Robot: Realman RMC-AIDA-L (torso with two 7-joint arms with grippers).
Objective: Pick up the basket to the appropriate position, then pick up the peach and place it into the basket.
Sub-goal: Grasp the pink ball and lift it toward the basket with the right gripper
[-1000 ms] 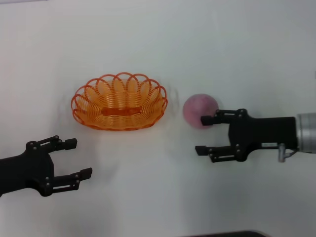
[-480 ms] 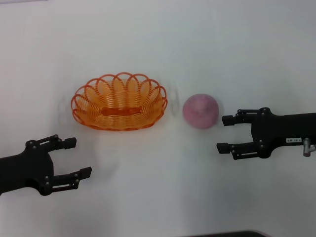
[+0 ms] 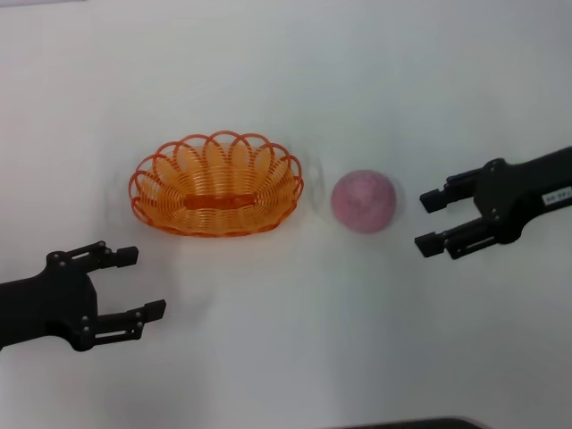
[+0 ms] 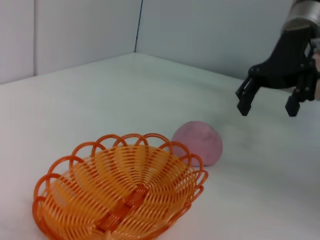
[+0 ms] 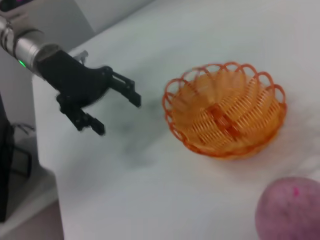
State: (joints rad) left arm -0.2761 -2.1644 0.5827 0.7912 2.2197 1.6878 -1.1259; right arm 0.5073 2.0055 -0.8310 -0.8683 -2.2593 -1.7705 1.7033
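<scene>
**Both tools open, peach and basket untouched on tabletop**

The right tool [image 3: 431, 222] is seen held open, fingers spread, nothing gripped. It is angled toward the peach [image 3: 364, 201], which lies just off its fingertips, apart from them with a gap of bare tabletop [image 3: 286, 357] between. From the left wrist view the right tool [image 4: 268, 102] is shown raised above the tabletop, beyond the peach [image 4: 198, 142] and clear of it.

The peach is found resting on the tabletop between the right tool and the basket [image 3: 216, 184], close beside the basket's rim on the side facing the right tool; a gap of bare tabletop between them is seen in the head view. In the right wrist view the peach [image 5: 290, 210] is seen nearest the camera, the basket [image 5: 226, 110] farther off.

The basket is seen upright on the tabletop with nothing in it. In the left wrist view the basket [image 4: 120, 192] is shown near the camera.

The left tool [image 3: 139, 283] is seen open, fingers spread, nothing held. The basket lies ahead of it, near but not touched. In the right wrist view the left tool [image 5: 114, 107] is shown beside the basket, apart from it.
</scene>
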